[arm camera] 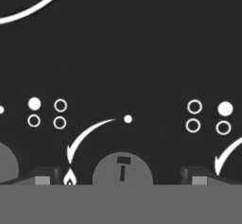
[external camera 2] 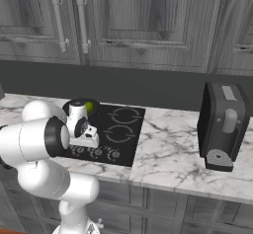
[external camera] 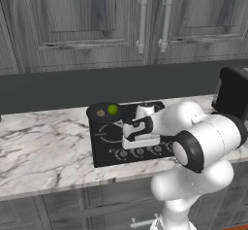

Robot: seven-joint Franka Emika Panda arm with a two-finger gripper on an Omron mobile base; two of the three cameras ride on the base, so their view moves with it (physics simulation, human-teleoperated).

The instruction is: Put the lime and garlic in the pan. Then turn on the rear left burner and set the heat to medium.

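The black pan (external camera: pixel 95 108) sits at the rear left of the cooktop (external camera: pixel 104 154), covering the rear left burner. In the pan lie the green lime (external camera: pixel 113 109) and the tan garlic (external camera: pixel 100 112); the lime (external camera 2: pixel 89 106) also peeks out behind my hand in the right base view. My gripper (external camera: pixel 131 144) hangs low over the front row of knobs. In the hand view the gripper (arm camera: pixel 122 178) is open. One grey knob (arm camera: pixel 122 168) sits between its two fingertips (arm camera: pixel 45 176), its dark pointer mark upright. Nothing is held.
More knobs (external camera: pixel 156 149) line the cooktop's front edge. A white burner ring (arm camera: pixel 28 10) curves past the hand view's top left. A dark appliance (external camera 2: pixel 222 124) stands on the marble counter (external camera 2: pixel 168 154) to the right. Cabinet doors with handles (external camera 2: pixel 81 20) hang above.
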